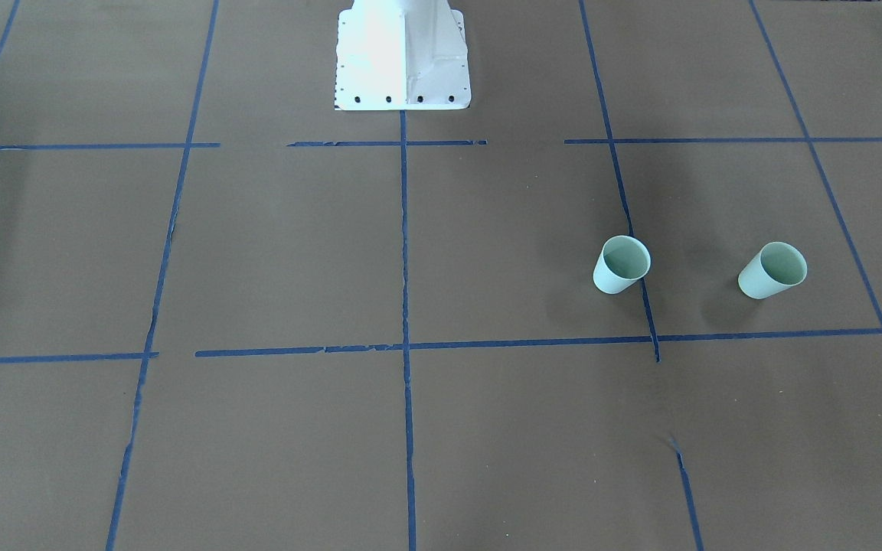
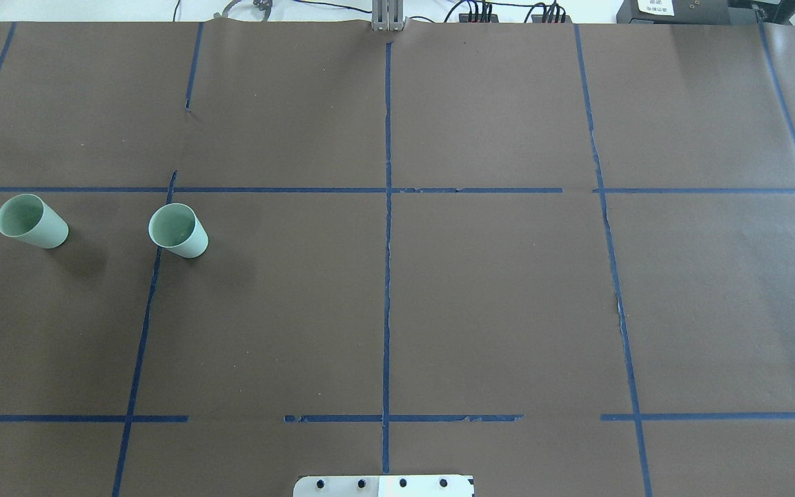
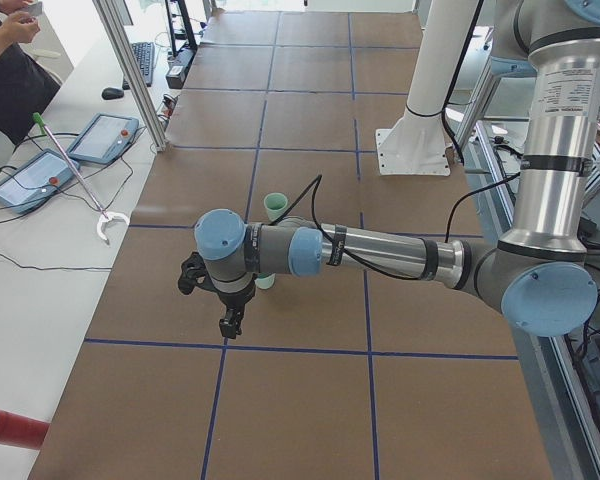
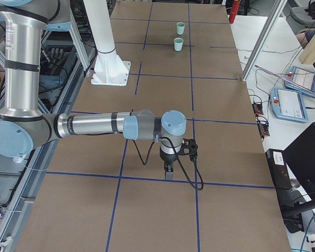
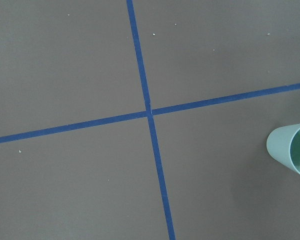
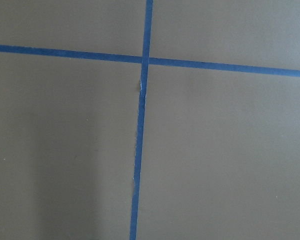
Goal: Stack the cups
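Note:
Two pale mint-green cups stand upright and apart on the brown table, on my left side. The outer cup [image 2: 32, 221] [image 1: 772, 270] is near the table's left end. The inner cup [image 2: 178, 230] [image 1: 621, 265] stands just beside a blue tape line. My left gripper [image 3: 230, 322] hangs above the table just beside the outer cup [image 3: 266, 281], which the arm partly hides. One cup [image 5: 292, 149] shows at the right edge of the left wrist view. My right gripper [image 4: 169, 170] hangs over bare table far from both cups [image 4: 178, 44]. I cannot tell whether either gripper is open or shut.
Blue tape lines [image 2: 387, 241] divide the brown table into squares. The white robot base [image 1: 403, 57] stands at the middle of my edge. Tablets [image 3: 102, 137] and cables lie on a side bench beyond the far edge, where a person stands.

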{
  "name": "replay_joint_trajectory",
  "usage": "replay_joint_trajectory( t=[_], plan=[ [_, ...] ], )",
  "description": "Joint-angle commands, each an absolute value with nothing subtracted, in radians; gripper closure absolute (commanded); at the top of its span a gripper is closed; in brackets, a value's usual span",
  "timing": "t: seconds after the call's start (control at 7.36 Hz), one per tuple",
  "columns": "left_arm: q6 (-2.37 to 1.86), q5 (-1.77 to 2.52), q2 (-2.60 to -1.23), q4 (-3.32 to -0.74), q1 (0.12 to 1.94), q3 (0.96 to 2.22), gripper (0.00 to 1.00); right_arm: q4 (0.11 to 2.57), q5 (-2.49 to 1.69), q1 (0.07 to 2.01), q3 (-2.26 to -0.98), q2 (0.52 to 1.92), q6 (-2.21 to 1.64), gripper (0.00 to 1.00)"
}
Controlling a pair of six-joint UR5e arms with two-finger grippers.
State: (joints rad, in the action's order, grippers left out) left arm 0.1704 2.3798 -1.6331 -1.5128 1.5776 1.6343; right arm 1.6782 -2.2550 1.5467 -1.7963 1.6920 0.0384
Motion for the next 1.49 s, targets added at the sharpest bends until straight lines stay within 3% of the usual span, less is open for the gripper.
replay_joint_trajectory(
  t=[0.0,0.81,1.36],
  plan=[
    [0.009,2.387,-1.635,-1.618,1.524,1.629,0.0,1.678,-2.255,1.548,-1.796,1.692,0.038,0.0],
    [-0.562,2.369,-1.632,-1.908,1.231,1.603,0.0,1.678,-2.255,1.548,-1.796,1.692,0.038,0.0],
    [-0.574,2.355,-1.649,-1.917,1.209,1.537,0.02,1.678,-2.255,1.546,-1.796,1.692,0.038,0.0]
  ],
)
